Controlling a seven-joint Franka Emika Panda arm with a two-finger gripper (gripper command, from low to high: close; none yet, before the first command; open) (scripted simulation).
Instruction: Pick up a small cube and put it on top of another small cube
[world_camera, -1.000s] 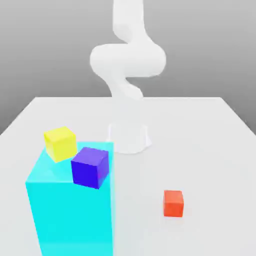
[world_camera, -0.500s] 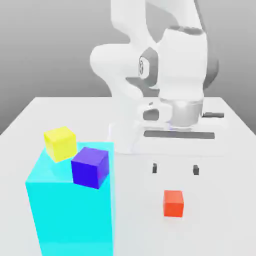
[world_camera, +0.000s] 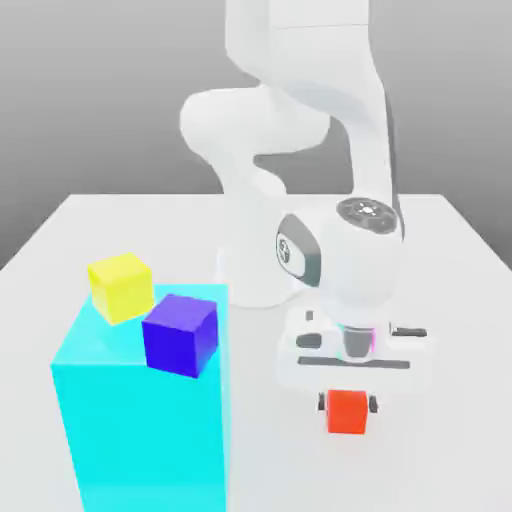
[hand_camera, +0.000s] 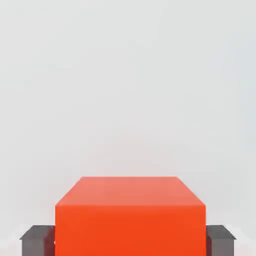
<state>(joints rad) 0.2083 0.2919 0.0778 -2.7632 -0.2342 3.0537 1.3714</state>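
Pincer (world_camera: 347, 403) closed on red cube (world_camera: 347, 414), both sides touched, cube at desk (world_camera: 290, 450). Risk: shallow or uneven squeeze, cube twists on lift. Low carry could clip cyan block (world_camera: 150, 430); off-centre release could topple stack.

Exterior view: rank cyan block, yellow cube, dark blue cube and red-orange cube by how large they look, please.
1. Cyan block, by far
2. Dark blue cube
3. Yellow cube
4. Red-orange cube

Dark blue over yellow is a slim lead; nearness to the camera may explain it, so true size order there is unsure.
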